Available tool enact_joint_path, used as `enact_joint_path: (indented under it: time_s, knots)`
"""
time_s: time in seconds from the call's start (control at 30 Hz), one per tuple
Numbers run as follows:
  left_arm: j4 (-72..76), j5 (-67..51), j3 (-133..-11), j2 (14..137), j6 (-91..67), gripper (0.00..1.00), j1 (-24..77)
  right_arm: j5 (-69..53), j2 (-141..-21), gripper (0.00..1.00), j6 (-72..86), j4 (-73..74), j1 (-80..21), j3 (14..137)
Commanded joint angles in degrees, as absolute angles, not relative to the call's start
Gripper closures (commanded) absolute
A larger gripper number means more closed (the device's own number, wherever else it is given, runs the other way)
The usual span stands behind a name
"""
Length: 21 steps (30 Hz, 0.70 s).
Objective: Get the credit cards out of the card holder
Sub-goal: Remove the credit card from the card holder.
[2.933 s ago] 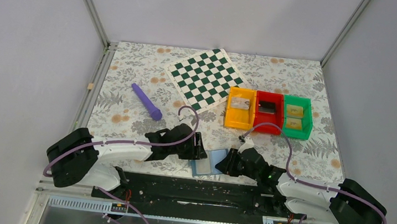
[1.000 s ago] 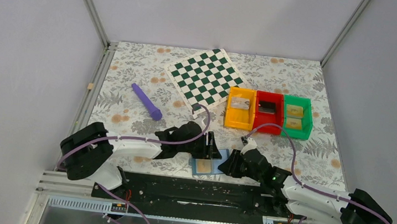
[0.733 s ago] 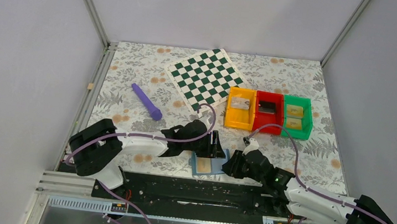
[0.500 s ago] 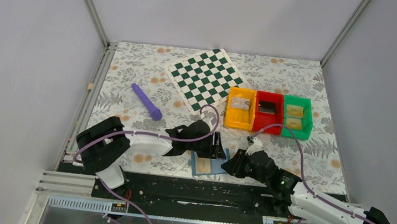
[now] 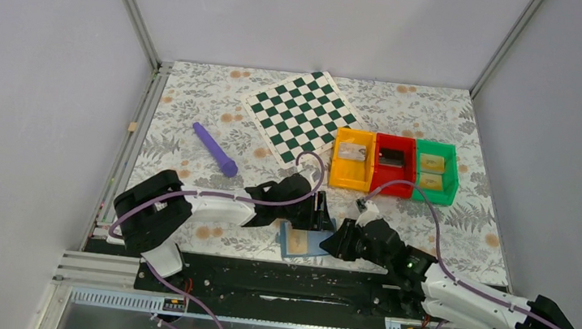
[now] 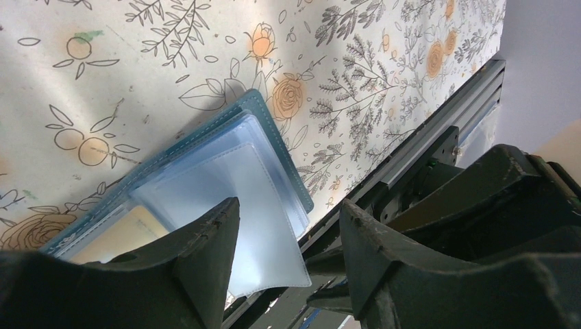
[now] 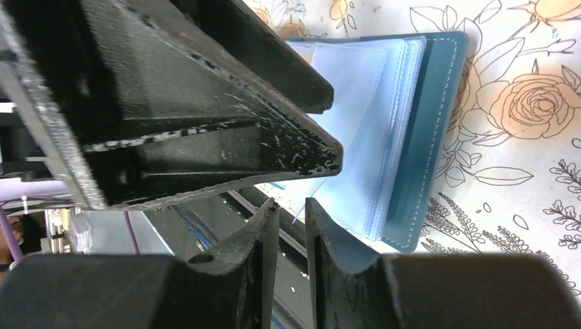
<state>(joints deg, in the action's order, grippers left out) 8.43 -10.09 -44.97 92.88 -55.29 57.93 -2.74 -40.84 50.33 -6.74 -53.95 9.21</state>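
A: Where is the wallet from where you sit?

B: I see the wallet [image 5: 308,246] lying open on the flowered table [image 5: 188,105], close to the near edge and between my two arms. Its clear sleeves [image 7: 356,103] are fanned out over the blue cover.

A: And the right pincer?

B: My right pincer [image 7: 291,203] sits low at the wallet's right side. Its fingers are almost together, with only a slit between them. A corner of one sleeve reaches that slit, but I cannot tell whether it is pinched.

A: The left one?

B: My left pincer [image 6: 289,205] is over the wallet's far side, with its fingers spread and nothing between them. A yellow card [image 6: 127,233] shows inside a sleeve, partly hidden by one finger.

A: Further out?

B: A purple stick [image 5: 214,149] lies off to the left, well apart from the wallet. To the right an orange bin [image 5: 348,184], a red bin [image 5: 391,190] and a green bin [image 5: 433,198] stand touching in a row. The green one holds two yellowish cards [image 5: 432,163]. To the left of the bins lies a green-and-white chequered board [image 5: 303,115], turned at an angle.
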Motion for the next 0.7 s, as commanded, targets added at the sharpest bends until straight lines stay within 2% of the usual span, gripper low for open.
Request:
enact_joint_path:
  time_s: [0.0, 0.07, 0.2, 0.37, 0.53, 0.67]
  knots:
    - [8.5, -9.3, -45.7, 91.6, -54.5, 0.45, 57.3, -4.5, -43.1, 0.73, 50.2, -12.3, -54.7, 11.2]
    - [8.5, -9.7, -45.8, 92.3, -54.3, 0.45, 57.2, -3.9, -41.5, 0.72, 50.0, -10.9, -55.2, 12.2]
    - [10.0, -10.7, -45.8, 94.1, -54.9, 0.45, 57.2, -2.5, -36.2, 0.62, 49.2, -5.1, -55.5, 15.2]
    - [10.8, -11.2, -45.7, 93.9, -55.4, 0.45, 57.2, -2.6, -34.5, 0.64, 49.3, -3.7, -55.5, 15.3]
    - [7.8, -10.2, -46.6, 89.1, -55.4, 0.45, 55.9, -3.9, -39.2, 0.67, 50.6, -9.7, -55.7, 12.4]
    - [1.4, -5.1, -46.8, 83.5, -55.0, 0.45, 55.2, -3.0, -44.0, 0.67, 50.0, -10.9, -55.7, 12.4]
